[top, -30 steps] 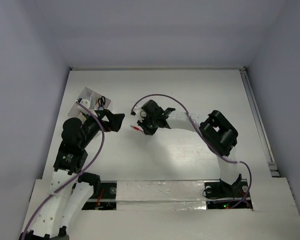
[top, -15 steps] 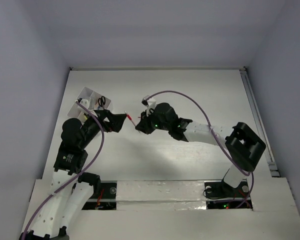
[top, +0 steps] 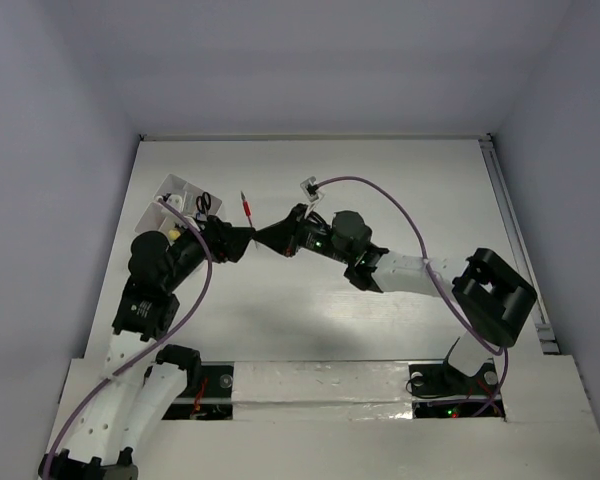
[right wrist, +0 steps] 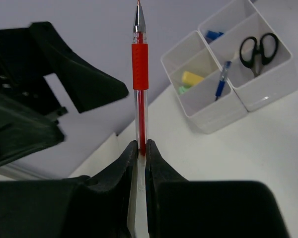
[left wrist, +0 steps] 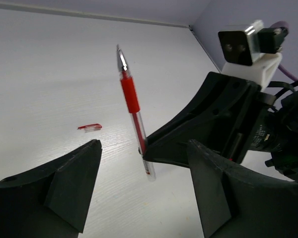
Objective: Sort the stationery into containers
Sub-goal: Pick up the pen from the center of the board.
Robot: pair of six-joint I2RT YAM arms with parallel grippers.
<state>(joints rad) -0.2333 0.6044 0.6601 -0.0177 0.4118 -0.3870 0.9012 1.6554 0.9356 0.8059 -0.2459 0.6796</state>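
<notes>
My right gripper [right wrist: 139,148] is shut on the lower barrel of a thin red pen [right wrist: 140,64] and holds it upright above the table. In the top view the pen [top: 246,207] sticks out past the right gripper [top: 263,235], right beside my left gripper [top: 242,243]. In the left wrist view the pen [left wrist: 131,99] stands between and beyond my left gripper [left wrist: 144,188], which is open and empty. The white organiser box [right wrist: 268,84] holds black-handled scissors [right wrist: 258,47], a blue pen [right wrist: 221,79], a yellow eraser [right wrist: 192,78] and a green eraser [right wrist: 181,90].
A small red pen cap [left wrist: 89,127] lies on the white table. The organiser box [top: 170,190] stands at the far left, behind the left arm. The right arm reaches across the table's middle. Grey walls close in the table on three sides.
The right arm has swung left with the red pen, lifted it off the table and brought it up in front of the open left gripper. The left arm has barely moved.
</notes>
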